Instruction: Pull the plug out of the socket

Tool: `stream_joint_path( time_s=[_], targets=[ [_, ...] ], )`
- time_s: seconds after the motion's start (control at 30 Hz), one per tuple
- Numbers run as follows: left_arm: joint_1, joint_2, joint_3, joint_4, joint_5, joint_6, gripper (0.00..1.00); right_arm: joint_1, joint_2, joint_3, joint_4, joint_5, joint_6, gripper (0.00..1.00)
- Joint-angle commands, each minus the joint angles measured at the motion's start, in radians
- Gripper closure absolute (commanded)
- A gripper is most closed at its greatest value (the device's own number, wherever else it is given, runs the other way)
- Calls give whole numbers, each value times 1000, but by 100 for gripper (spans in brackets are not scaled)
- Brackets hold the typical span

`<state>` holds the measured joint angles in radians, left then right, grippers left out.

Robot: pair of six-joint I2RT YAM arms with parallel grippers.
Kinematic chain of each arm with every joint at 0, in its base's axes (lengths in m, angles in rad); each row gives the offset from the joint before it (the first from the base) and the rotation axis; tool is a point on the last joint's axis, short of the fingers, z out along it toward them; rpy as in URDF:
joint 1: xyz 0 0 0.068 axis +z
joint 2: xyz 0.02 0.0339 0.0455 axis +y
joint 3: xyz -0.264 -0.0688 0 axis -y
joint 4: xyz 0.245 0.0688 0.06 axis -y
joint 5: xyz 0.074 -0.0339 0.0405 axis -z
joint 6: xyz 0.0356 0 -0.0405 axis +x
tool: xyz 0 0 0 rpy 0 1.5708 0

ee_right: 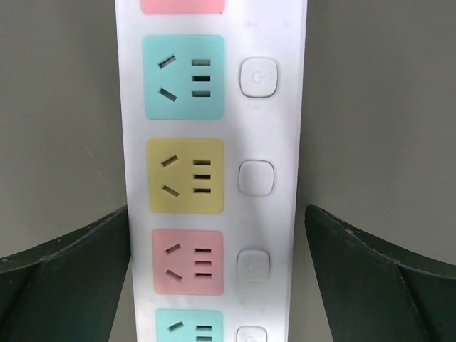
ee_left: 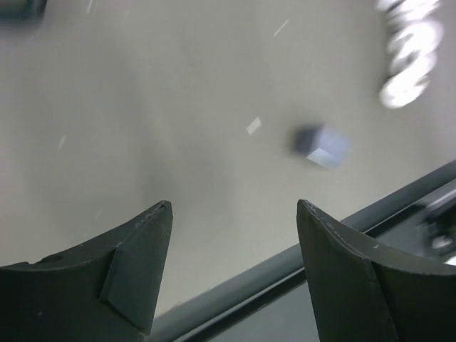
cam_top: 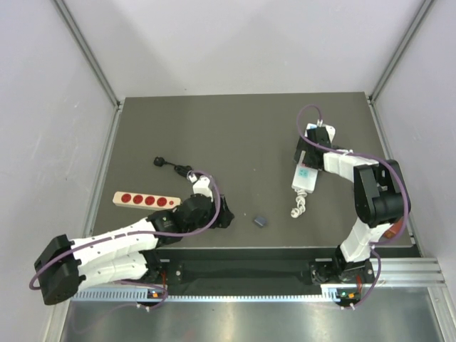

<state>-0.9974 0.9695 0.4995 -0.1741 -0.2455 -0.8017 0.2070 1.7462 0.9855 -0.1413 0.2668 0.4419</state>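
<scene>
The socket is a long white strip with pink, cyan and yellow outlet faces, lying at the right of the mat. No plug sits in any outlet face that shows. My right gripper is open and straddles the strip, its left finger against the strip's edge and its right finger clear of it. A small grey-blue plug lies loose on the mat, apart from the socket. My left gripper is open and empty, just left of the plug.
The socket's coiled white cord lies below it. A beige strip with red spots lies at the left, with a black corded plug behind it. The mat's front edge rail runs under my left fingers.
</scene>
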Motion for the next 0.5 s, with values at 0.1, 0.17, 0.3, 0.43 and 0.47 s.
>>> stream_joint_path(
  time_s=[0.1, 0.17, 0.3, 0.43, 0.47],
  targets=[
    [-7, -167, -88, -5, 37, -41, 24, 43, -108, 93, -109, 165, -38, 0],
    [-7, -199, -99, -11, 38, -33, 23, 77, -120, 132, -174, 202, -40, 0],
    [-6, -255, -133, 22, 40, -33, 22, 135, -181, 179, -277, 305, -34, 0],
    [-6, -267, -188, 113, 58, -50, 22, 141, -278, 171, -311, 290, -29, 0],
    [-6, -265, -190, 117, 63, -53, 22, 141, -289, 176, -322, 292, -29, 0]
  ],
)
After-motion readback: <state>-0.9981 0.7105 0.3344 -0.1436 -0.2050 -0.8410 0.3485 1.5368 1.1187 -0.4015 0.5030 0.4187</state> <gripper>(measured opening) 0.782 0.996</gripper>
